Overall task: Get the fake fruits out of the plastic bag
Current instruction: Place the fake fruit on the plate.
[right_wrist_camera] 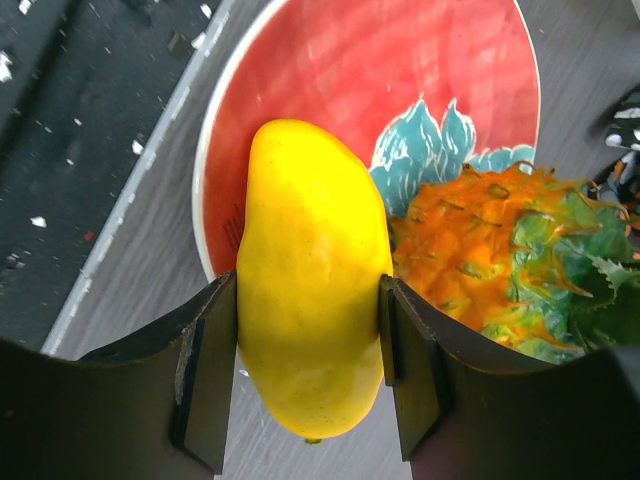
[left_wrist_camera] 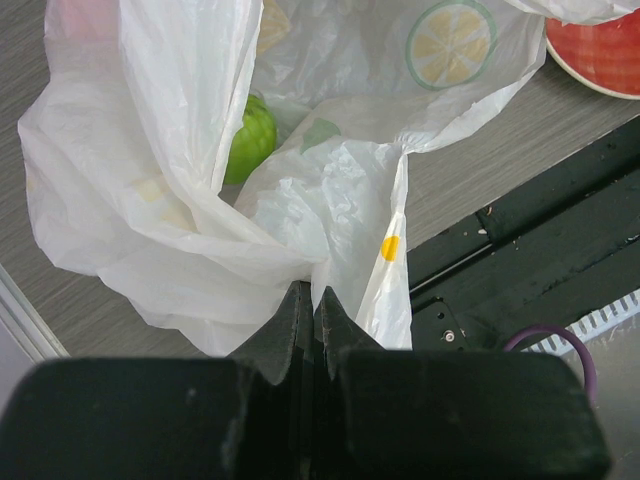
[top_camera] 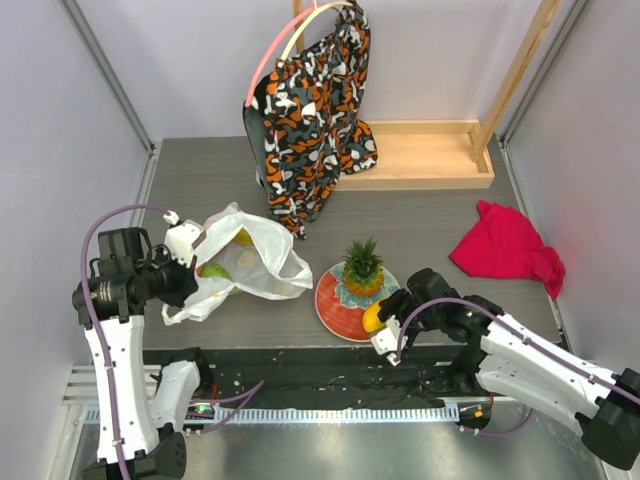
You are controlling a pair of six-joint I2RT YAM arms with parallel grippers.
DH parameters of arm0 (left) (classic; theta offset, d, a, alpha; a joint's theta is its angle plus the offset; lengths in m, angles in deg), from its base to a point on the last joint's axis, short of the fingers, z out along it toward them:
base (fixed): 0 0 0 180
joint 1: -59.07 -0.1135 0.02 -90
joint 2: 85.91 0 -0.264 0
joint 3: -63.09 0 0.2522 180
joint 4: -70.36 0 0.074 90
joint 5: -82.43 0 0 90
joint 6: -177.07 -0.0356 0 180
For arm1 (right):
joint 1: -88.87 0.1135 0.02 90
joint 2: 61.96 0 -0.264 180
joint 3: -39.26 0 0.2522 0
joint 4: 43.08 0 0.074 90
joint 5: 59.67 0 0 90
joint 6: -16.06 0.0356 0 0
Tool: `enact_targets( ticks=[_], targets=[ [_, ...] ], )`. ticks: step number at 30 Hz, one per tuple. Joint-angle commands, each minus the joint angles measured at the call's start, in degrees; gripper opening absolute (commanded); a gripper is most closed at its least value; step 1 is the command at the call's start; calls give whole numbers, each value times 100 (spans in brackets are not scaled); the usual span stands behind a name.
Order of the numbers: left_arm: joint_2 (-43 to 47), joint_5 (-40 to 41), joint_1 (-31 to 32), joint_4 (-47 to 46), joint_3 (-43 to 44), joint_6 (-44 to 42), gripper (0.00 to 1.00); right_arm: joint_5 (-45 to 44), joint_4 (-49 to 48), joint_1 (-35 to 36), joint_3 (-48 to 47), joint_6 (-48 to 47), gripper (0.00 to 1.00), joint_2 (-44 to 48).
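The plastic bag lies crumpled on the table at the left, white and translucent. My left gripper is shut on a fold of its left edge. A green lime shows inside the bag's mouth, and other pale fruit shapes are dim through the film. My right gripper is shut on a yellow mango, held over the near rim of the red-and-teal plate. A pineapple with a green crown stands on that plate, just behind the mango.
An orange, black and white patterned cloth bag hangs at the back centre. A wooden tray sits behind it, and a red cloth lies at the right. The black base rail runs along the near edge.
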Motion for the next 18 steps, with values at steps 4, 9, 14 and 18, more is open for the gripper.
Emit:
enact_targets(
  ticks=[4,9,14,18],
  targets=[
    [87,-62,-38,56,-47,95,0,32,-62,-277,267,-524,56,397],
    [157,-132,-38,12,-170,86,0,-73,-1,-294,240,-314,63,687],
    [-1,-237,-38,91,-91,16,0,-65,70,-294,82,3,73,714],
    [-54,-316,-38,56,-117,-98,0,-74,105,-294,-14,82,75,670]
  ],
)
